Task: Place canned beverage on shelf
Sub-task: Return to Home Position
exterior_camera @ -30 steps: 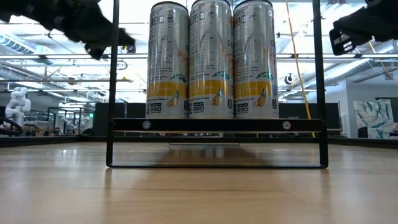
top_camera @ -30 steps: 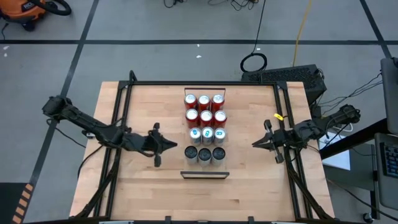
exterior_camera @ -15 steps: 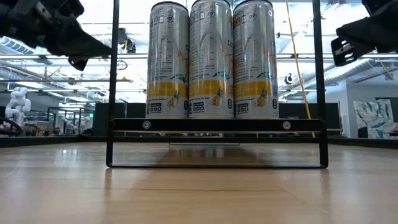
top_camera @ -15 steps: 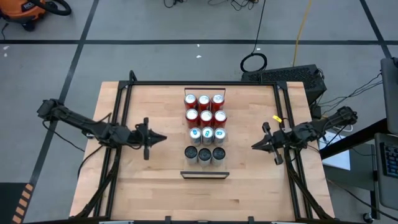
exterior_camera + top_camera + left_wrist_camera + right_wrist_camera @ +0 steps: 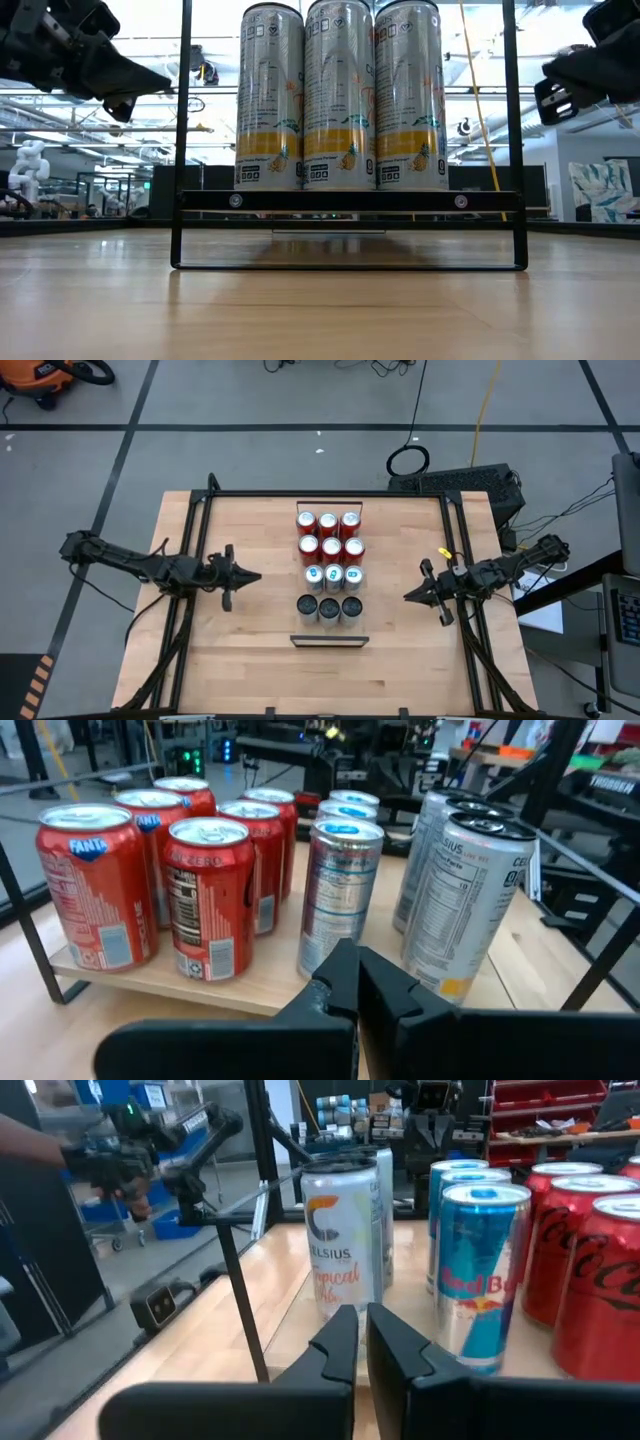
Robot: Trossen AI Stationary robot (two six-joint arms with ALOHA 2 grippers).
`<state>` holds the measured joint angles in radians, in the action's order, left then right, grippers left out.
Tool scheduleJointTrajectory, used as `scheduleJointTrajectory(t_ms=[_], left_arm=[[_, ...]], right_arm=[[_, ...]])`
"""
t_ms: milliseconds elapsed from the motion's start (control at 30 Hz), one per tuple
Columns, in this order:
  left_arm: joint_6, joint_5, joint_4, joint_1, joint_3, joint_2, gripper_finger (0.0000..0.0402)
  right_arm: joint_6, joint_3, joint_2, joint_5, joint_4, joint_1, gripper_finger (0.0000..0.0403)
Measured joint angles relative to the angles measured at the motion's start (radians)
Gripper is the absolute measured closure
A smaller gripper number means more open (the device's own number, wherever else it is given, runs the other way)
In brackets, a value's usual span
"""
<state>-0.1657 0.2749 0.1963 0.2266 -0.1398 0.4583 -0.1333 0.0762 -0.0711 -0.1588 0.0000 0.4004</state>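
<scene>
Shelf: light-wood board (image 5: 329,630) in the middle of the table (image 5: 250,655). Its long axis runs from the table's far edge toward the near edge, with a low lip at each short end.
Cans on it: four rows of three, all upright. Two rows of red cans (image 5: 328,535) stand at the far end, then the blue-and-silver cans (image 5: 331,575), then the white-and-yellow cans (image 5: 329,608). A bare strip of board lies between that last row and the near lip.
Task's cans: the three white-and-yellow cans stand side by side in a line across the shelf. The low view shows their tops level with one another.
Left gripper: the left gripper (image 5: 255,576) hangs over the table on the shelf's left side, apart from the cans. It points at the shelf about level with the blue-and-silver row, fingers pressed together and holding nothing.
Right gripper: the right gripper (image 5: 407,596) is on the shelf's right side, near the table's edge. It points at the shelf about level with the gap between the last two rows, fingers closed to a slit and empty.
Key relation: the shelf lies between the two grippers, straight ahead of each, and both look about equally far from it. The way out for either arm is straight back, across the shelf's long axis.
Stage: every can in view stands on the shelf, so stocking looks finished. Only drawing the arms back to rest seems left.
Risk: slight. The black rails (image 5: 260,494) around the table's edges lie under the way back, and a sideways swing could bring a finger toward the outer cans.
</scene>
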Motion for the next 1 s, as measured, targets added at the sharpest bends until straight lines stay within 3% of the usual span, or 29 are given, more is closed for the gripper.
scheduleJointTrajectory(t_ms=[167,1000], left_arm=[[0.033,-0.009,0.004,-0.004,0.028,-0.072,0.04],[0.127,-0.013,-0.257,-0.004,0.043,-0.416,0.0402]], right_arm=[[-0.015,-0.045,0.02,0.001,0.077,0.0,0.0403],[0.014,-0.052,0.067,0.0,0.06,0.0,0.0403]])
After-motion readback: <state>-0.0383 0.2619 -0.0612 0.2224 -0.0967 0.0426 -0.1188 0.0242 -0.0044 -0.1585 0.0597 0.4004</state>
